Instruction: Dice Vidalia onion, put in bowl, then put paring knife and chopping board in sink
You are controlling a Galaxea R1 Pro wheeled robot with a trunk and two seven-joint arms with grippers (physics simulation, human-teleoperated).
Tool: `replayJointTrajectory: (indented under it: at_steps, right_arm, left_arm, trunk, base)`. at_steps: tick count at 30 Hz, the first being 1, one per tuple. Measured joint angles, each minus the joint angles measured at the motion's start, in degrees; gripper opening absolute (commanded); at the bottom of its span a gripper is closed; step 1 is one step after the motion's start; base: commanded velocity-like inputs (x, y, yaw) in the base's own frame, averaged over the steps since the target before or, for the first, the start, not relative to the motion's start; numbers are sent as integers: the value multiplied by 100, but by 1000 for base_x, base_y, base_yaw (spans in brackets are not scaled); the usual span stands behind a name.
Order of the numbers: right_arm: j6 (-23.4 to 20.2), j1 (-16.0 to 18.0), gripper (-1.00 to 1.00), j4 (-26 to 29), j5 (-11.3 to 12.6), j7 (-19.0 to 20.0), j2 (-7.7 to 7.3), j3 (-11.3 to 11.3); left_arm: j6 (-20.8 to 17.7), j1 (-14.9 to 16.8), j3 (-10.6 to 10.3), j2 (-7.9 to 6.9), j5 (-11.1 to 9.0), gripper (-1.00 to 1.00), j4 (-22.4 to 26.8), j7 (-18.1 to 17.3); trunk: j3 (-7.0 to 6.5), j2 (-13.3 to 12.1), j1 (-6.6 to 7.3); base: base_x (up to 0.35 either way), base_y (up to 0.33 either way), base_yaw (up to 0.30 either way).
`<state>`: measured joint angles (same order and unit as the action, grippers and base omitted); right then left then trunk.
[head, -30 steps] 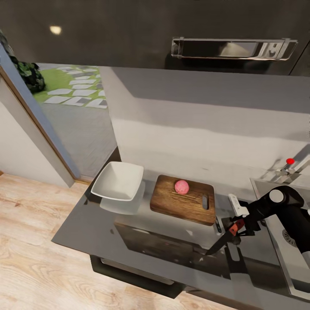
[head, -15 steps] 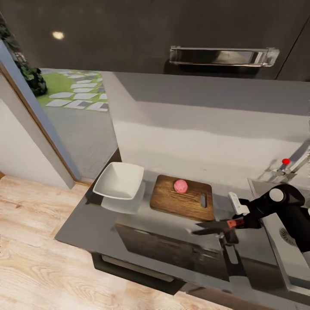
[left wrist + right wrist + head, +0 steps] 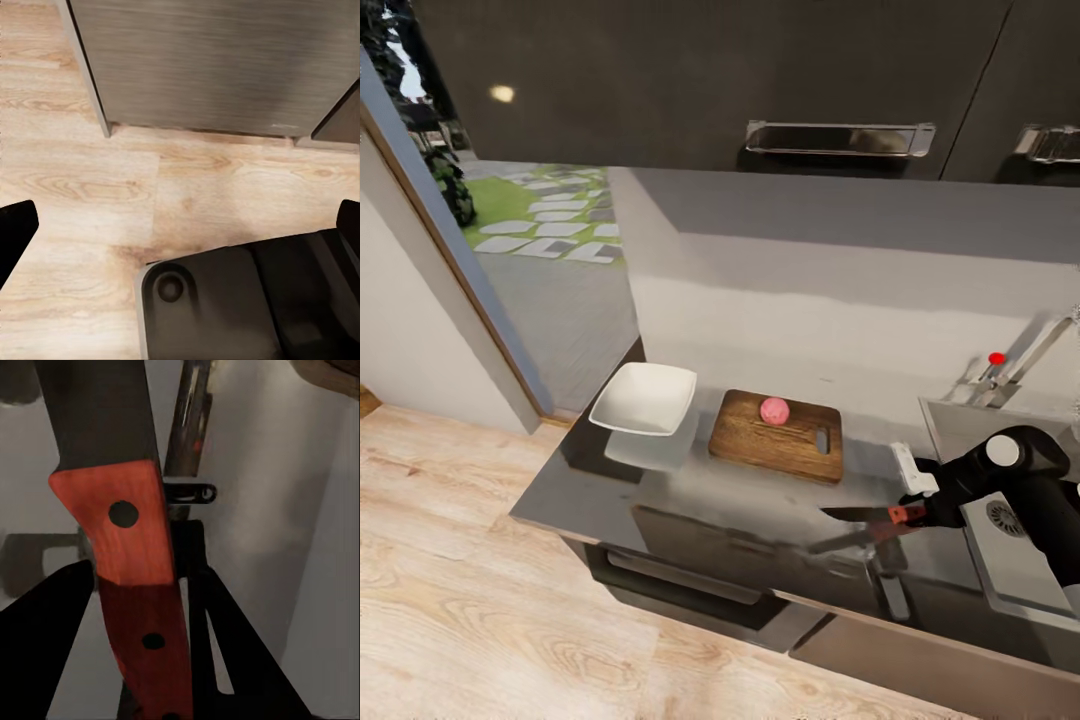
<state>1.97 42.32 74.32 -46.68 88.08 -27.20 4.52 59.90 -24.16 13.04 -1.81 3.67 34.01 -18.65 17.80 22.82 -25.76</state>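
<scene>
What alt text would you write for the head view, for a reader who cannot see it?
The right gripper holds the paring knife above the countertop, blade pointing left. Behind it the Vidalia onion sits on the chopping board, with the white bowl to its left and the sink to the right.

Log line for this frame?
right gripper: shut on red-handled paring knife | pinkish onion: whole, on brown wooden chopping board | white bowl: empty
</scene>
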Motion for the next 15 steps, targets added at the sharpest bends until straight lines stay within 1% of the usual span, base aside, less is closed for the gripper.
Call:
replayJointTrajectory:
  at_steps: [5, 8, 10, 13, 15]
  right_arm:
    - [-724, 0, -100, 507, -1, -112, 0, -14]
    - [-960, -1, -100, 913, -1, -323, 0, -15]
    - [-1023, -1, -100, 1033, -1, -416, 0, -18]
    - [-1194, -1, -100, 1144, -7, -737, 0, -23]
    - [-1394, -1, -100, 1162, -10, -1036, 0, -24]
  left_arm:
    - [0, 0, -5, 0, 0, 100, -1, 0]
    - [0, 0, -6, 0, 0, 100, -1, 0]
    - [0, 0, -8, 0, 0, 100, -1, 0]
    - [0, 0, -11, 0, 0, 100, -1, 0]
    - [0, 0, -14, 0, 0, 100, -1, 0]
  trunk:
    - [-2, 0, 2]
    - [-2, 0, 2]
    - [-2, -1, 2]
    - [-2, -1, 2]
    - [-2, -1, 2]
  base:
    - [-16, 0, 0]
    - [-3, 0, 0]
    - [-1, 0, 0]
    - [0, 0, 0]
    - [0, 0, 0]
